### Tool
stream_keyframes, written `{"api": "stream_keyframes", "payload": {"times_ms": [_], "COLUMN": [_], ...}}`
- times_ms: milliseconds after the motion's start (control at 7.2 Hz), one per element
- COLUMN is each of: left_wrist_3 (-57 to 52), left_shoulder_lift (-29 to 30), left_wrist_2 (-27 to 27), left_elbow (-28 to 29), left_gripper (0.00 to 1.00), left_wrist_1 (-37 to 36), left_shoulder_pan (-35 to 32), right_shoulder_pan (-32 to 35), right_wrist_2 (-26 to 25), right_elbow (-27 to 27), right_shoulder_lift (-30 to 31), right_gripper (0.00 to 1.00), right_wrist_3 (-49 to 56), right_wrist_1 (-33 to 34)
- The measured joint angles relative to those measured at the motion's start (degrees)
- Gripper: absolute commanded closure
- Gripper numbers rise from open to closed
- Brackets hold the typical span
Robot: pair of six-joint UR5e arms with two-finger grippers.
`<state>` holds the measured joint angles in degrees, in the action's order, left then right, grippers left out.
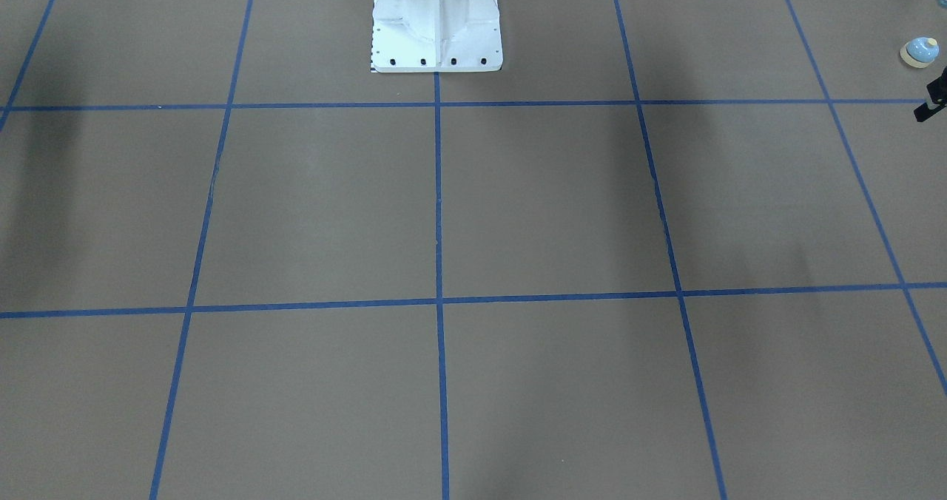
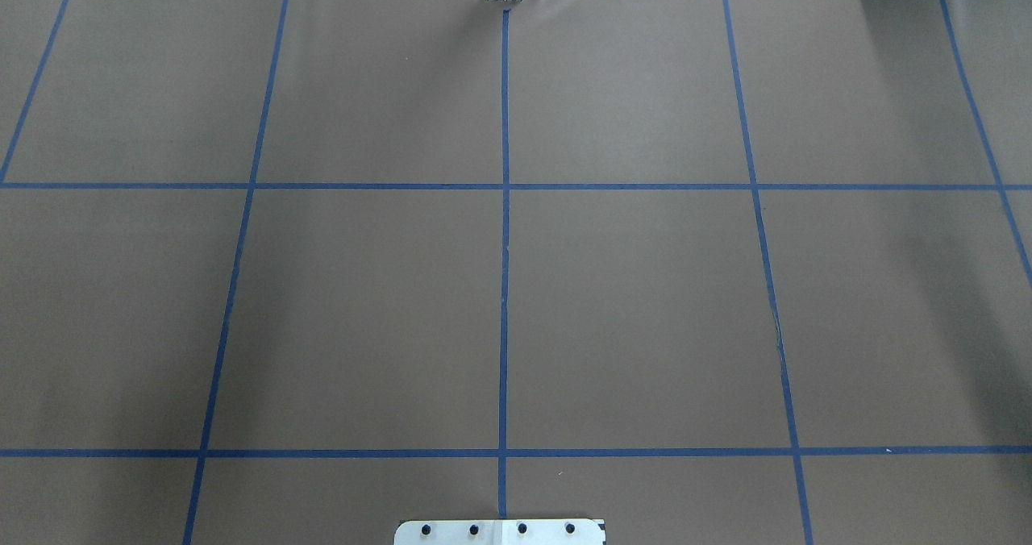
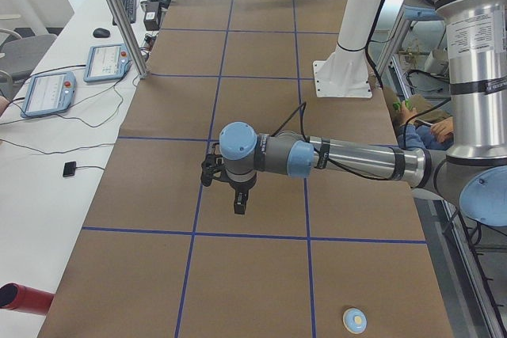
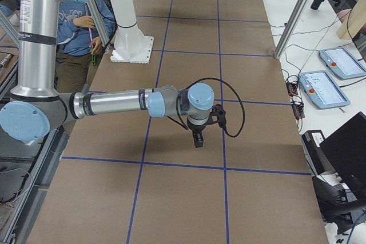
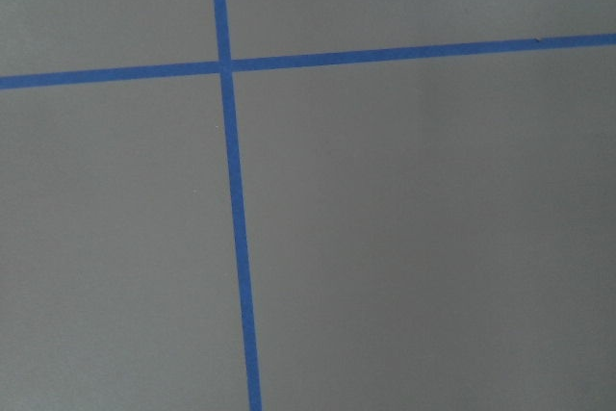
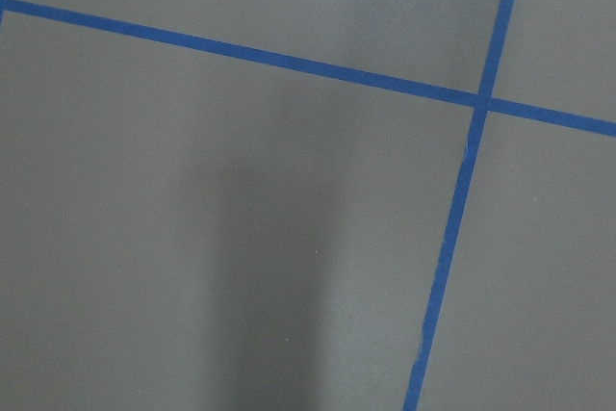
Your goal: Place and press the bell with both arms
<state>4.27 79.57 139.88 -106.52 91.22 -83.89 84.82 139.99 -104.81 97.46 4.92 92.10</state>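
The bell point(image 3: 355, 320) is a small light-blue dome with a cream base ring and a cream button on top. It sits upright on the table point(image 3: 253, 275), apart from the left gripper point(image 3: 240, 207), toward the table's left end and the robot's side. It is far from the right gripper point(image 4: 197, 141), at the opposite end. Both grippers point down above the table; I cannot tell whether either is open or closed. The table is brown with a grid of blue tape lines point(image 2: 505, 287). A white pedestal point(image 1: 436, 23) is bolted to it. Control tablets point(image 3: 49, 93) lie on a white bench, and a person point(image 4: 86, 21) in blue sits behind the robot.
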Motion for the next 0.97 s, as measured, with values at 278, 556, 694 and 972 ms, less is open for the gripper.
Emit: {"api": "stream_keyframes", "payload": {"times_ms": [278, 556, 694, 972], "left_wrist_3": [-1.94, -2.71, -2.75, -2.81], "left_shoulder_lift": [-2.69, -5.72, -6.28, -6.64], "left_wrist_2": [-0.36, -0.44, -0.47, -0.47], "left_elbow": [0.41, 1.30, 1.80, 3.02], "left_gripper": [0.01, 0.00, 0.00, 0.01], "left_wrist_1": [2.83, 4.38, 4.47, 4.43], "left_shoulder_pan": [0.89, 0.92, 0.84, 0.72], "right_shoulder_pan": [-0.09, -0.15, -0.17, -0.17], "right_wrist_2": [0.11, 0.05, 0.08, 0.18], "right_elbow": [0.13, 0.07, -0.02, -0.49], "right_shoulder_lift": [-0.26, -0.61, -0.65, -0.69], "right_gripper": [0.00, 0.00, 0.00, 0.00], "right_wrist_3": [0.01, 0.25, 0.29, 0.22], "right_wrist_1": [-0.06, -0.13, -0.15, -0.50]}}
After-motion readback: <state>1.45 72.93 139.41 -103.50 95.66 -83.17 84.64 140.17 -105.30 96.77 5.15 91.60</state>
